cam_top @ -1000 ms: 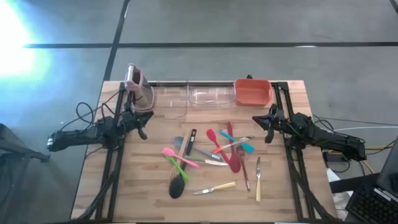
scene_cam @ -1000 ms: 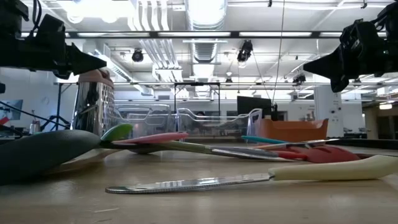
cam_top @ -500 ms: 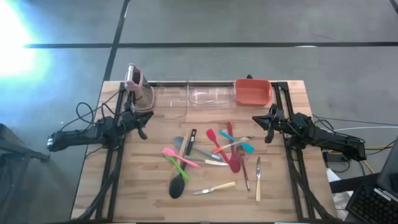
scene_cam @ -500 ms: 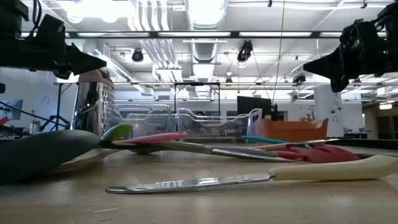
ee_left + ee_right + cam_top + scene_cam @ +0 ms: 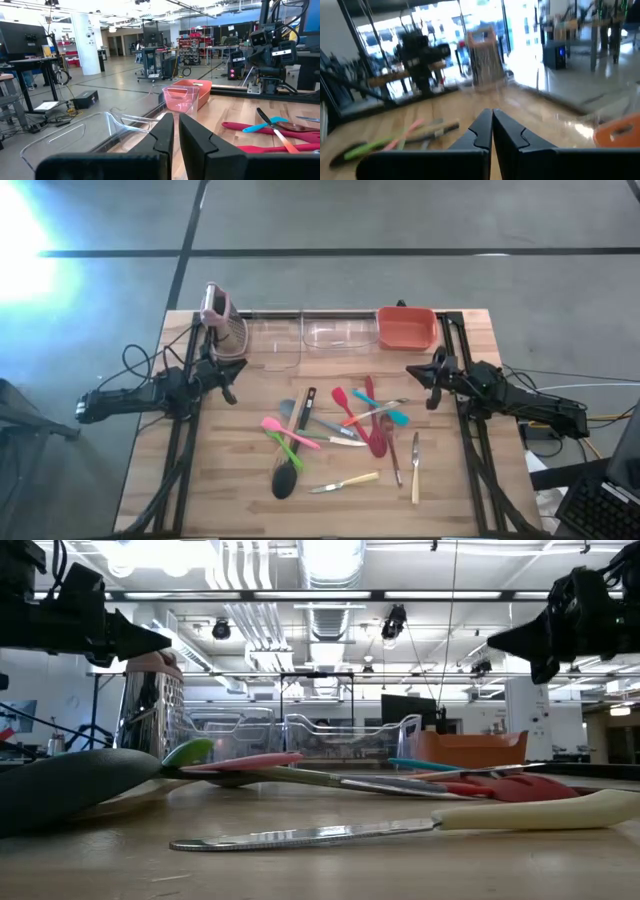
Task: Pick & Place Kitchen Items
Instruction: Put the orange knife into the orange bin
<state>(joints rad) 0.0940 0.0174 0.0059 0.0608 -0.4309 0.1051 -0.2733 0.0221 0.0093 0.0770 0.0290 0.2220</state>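
Both grippers hang empty above the wooden table point(image 5: 230, 480): left gripper point(image 5: 229, 394) nearly pressed together, right gripper point(image 5: 430, 400) fully closed, with the scattered colourful slim kitchen utensils point(image 5: 340, 435) lying between them.

From my low view, the black ladle point(image 5: 60, 790) is cut off at the left edge, and the pale-handled knife point(image 5: 420, 825) runs out at the right. The right wrist view is blurred throughout.

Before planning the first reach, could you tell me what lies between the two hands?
In the high view, scattered kitchen utensils lie between the left hand and right hand.
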